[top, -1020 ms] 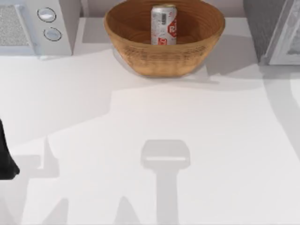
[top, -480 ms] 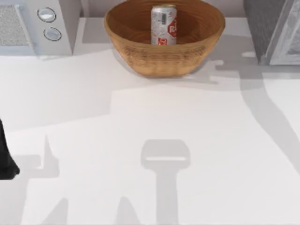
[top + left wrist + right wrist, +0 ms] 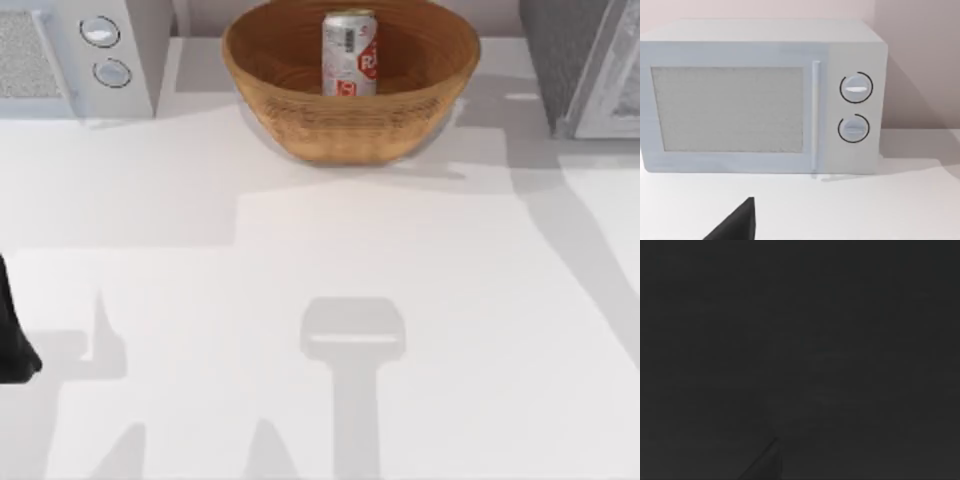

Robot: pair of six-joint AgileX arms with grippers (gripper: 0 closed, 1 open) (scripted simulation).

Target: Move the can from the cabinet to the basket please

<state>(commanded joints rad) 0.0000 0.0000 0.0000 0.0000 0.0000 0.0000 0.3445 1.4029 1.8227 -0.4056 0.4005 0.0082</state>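
The right wrist view is dark. In the top view the cabinet (image 3: 585, 60) is sitting at the table's two o'clock corner, cut off by the frame, showing just a dark grey speckled side and part of a pale, white-framed door. The white appliance (image 3: 75, 55) at ten o'clock is also being cropped there; the left wrist view is showing it whole, a boxy pale casing with a mesh-textured window, a slim vertical handle and two round knobs (image 3: 856, 88). A dark piece of the left arm (image 3: 15, 330) is poking in at nine o'clock, at the table's left edge. Whether either pincer is released or clenched I cannot tell.

The can (image 3: 349, 53) is standing upright inside the basket (image 3: 350, 125), at twelve o'clock on the white table (image 3: 320, 250). It is a narrow silver-white cylinder with a red round logo and small grey print, its lower end hidden behind the basket's near wall. The basket is a wide, round, bowl-shaped weave of golden-brown wicker, with ringed ribs showing inside.
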